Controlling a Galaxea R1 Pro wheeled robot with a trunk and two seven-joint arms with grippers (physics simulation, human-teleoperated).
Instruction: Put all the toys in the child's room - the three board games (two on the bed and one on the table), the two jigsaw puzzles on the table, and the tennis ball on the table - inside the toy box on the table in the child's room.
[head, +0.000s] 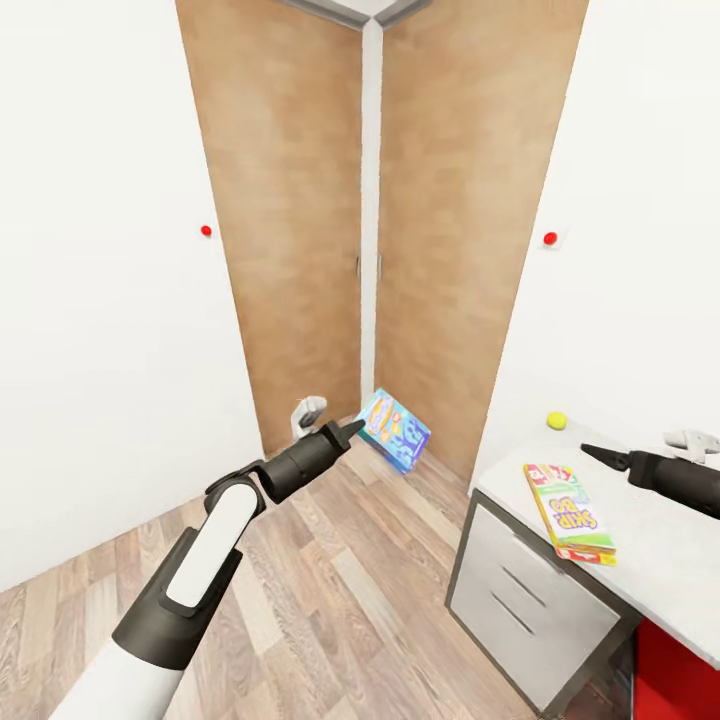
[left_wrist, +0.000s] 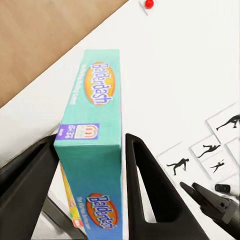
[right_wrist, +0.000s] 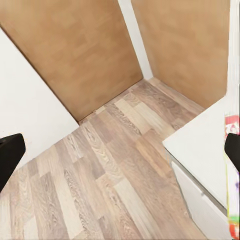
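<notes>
The left arm reaches forward over a wood-plank floor (head: 330, 600), and its left end effector (head: 345, 432) is clamped on a blue board game (head: 394, 430), holding the box tilted in the air above the floor. In the left wrist view the two black fingers (left_wrist: 150, 192) press both faces of this box (left_wrist: 95, 165), whose teal spine reads "Balderdash".

At the near right stands the table (head: 660, 560), pale-topped, with a white drawer unit (head: 530, 600) under its front edge and something red (head: 680, 680) beneath it further right. The Skip-Bo board game (head: 570, 510) lies flat on the top near the table's left edge. The right end effector (head: 598, 455) hovers just above the table beyond that box; the head view shows it as a single dark point, and the right wrist view shows a black fingertip at each side of the picture (right_wrist: 10, 155), well apart, so its jaws stand open with nothing between them. The same view catches the table's white corner (right_wrist: 200, 150) and a strip of the Skip-Bo box (right_wrist: 232, 170).

Further back, the tennis ball (head: 556, 421) rests near the table's far left corner, beside the white wall (head: 640, 200).

Beyond lie two tall wooden panels (head: 290, 220) meeting at a narrow white strip in the room's corner, with white walls on either side, each bearing a small red dot (head: 206, 231). The left wrist view alone shows small cards with black silhouetted figures (left_wrist: 200, 155) on a white surface.
</notes>
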